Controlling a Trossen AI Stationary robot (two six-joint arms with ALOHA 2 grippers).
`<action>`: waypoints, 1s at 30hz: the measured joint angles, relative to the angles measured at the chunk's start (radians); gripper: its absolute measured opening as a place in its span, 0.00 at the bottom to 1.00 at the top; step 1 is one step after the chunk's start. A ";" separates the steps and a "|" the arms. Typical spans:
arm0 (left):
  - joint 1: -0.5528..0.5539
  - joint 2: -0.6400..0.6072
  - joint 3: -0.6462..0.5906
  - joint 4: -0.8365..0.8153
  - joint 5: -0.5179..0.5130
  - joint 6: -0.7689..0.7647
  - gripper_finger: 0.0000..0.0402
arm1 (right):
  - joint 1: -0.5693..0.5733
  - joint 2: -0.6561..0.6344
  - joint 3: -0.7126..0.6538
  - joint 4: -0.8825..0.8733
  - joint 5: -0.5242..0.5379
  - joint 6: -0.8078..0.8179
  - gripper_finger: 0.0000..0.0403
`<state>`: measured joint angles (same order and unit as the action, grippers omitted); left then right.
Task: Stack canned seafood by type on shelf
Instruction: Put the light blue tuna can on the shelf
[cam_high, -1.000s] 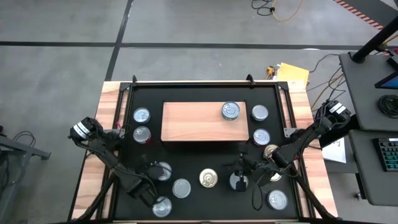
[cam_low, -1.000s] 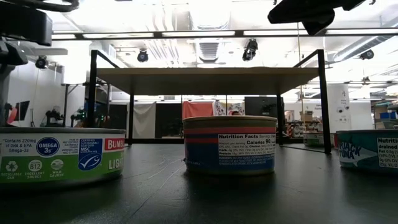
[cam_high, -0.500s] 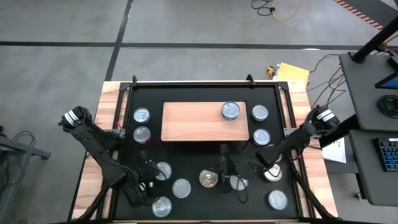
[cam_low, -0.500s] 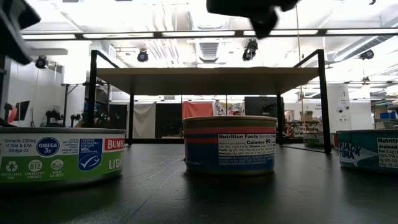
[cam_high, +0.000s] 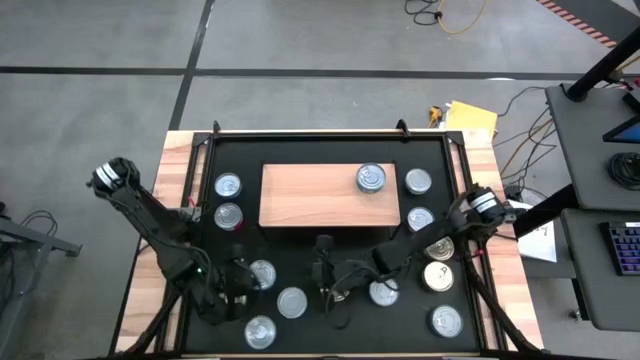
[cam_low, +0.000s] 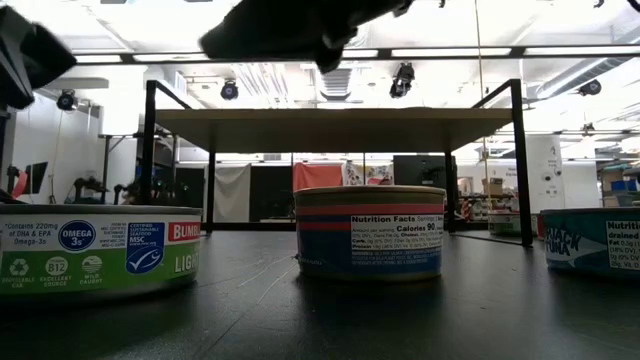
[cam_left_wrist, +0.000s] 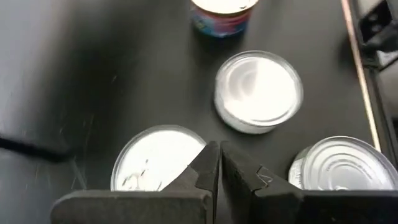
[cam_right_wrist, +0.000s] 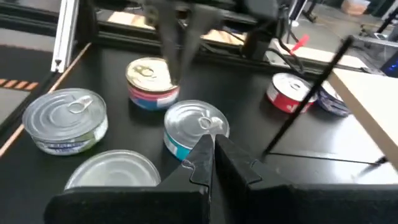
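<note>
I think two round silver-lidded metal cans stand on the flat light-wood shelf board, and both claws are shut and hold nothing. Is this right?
Not quite. The high view shows only one round silver-lidded metal can on the flat light-wood shelf board; the other cans sit on the black mat around it. The rest holds: the left claw and the right claw are shut and hold nothing.
</note>
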<state>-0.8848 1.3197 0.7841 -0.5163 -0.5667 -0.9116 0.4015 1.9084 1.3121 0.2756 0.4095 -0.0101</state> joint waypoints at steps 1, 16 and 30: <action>0.000 -0.008 -0.005 -0.007 0.001 -0.023 0.00 | 0.001 0.014 0.016 0.004 0.000 -0.002 0.02; -0.003 -0.035 -0.065 -0.175 0.029 0.045 0.00 | -0.021 0.224 0.219 -0.011 0.008 0.186 0.02; -0.003 -0.043 -0.166 -0.126 0.029 0.065 0.00 | -0.068 0.431 0.573 -0.346 0.004 0.350 0.02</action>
<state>-0.8875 1.2766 0.6184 -0.6422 -0.5374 -0.8462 0.3340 2.3393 1.8852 -0.0699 0.4140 0.3397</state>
